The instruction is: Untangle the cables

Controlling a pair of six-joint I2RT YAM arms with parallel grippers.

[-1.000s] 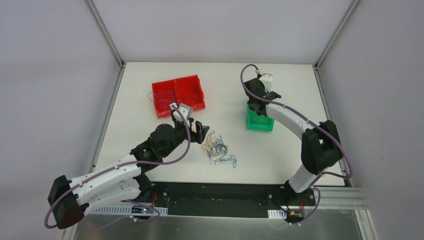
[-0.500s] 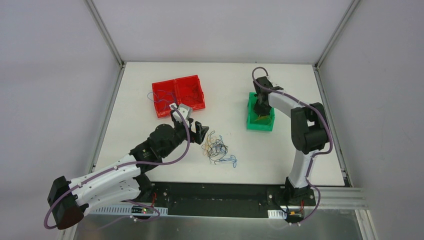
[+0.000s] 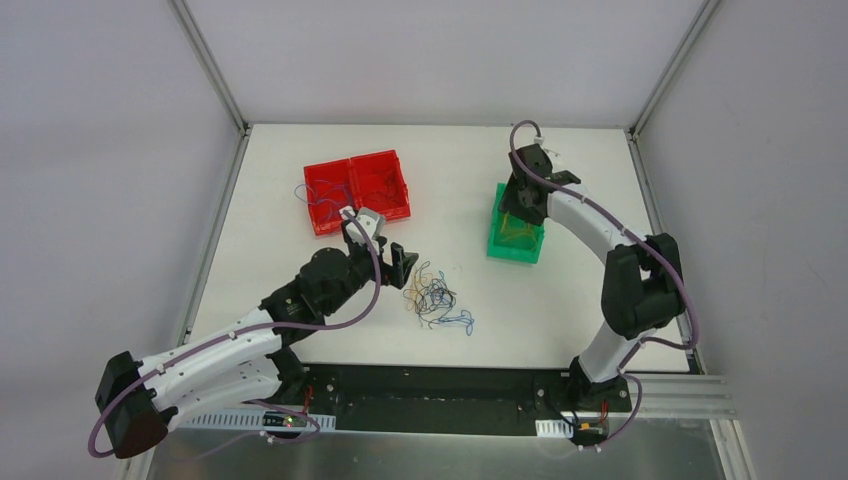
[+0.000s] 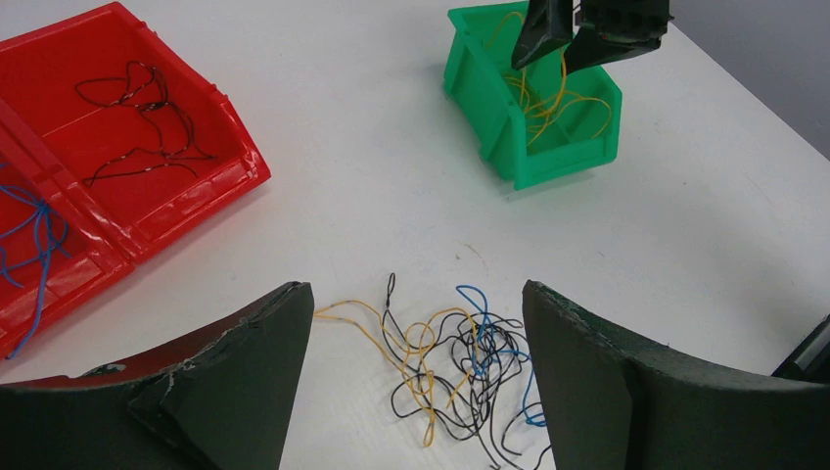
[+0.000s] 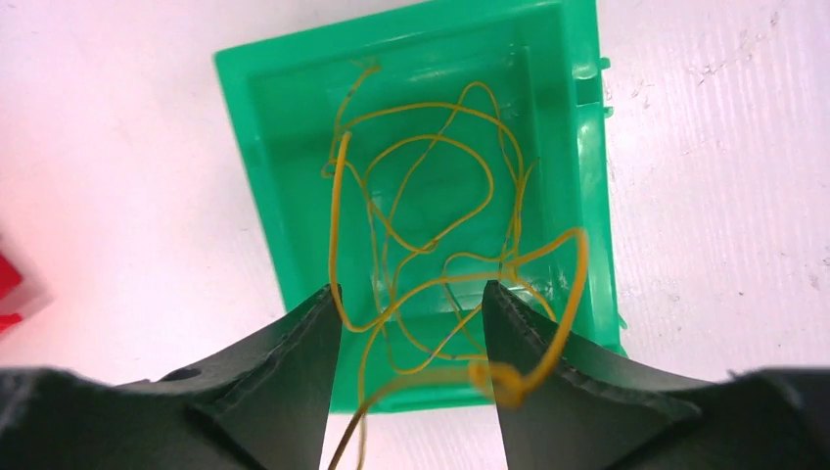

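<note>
The right gripper (image 5: 411,294) hangs over the green bin (image 5: 294,245) at the far right of the table (image 3: 560,300), jaws apart with a clear gap between them. Loose yellow wires (image 5: 336,206) coil in the bin below. One strand loops against the tip of a finger (image 5: 519,338), and it is unclear whether it clings there or only passes beneath. The left gripper (image 4: 413,294) is also spread wide and holds nothing. It hovers high just beside the tangle (image 4: 450,367), a small knot of yellow, black and blue wires lying on the table near its middle. At the far left stand two red bins (image 4: 196,196). One holds a black wire (image 4: 137,117) and the other holds blue wires (image 4: 34,235).

The step in hand looks like dropping a yellow wire into the green bin, sorting by colour. Next, the right gripper likely needs to lift straight away without dragging that looped strand back out. The left gripper then needs to close on a single hair-thin wire at the tangle's edge, which calls for a precise pinch and a slow pull.
</note>
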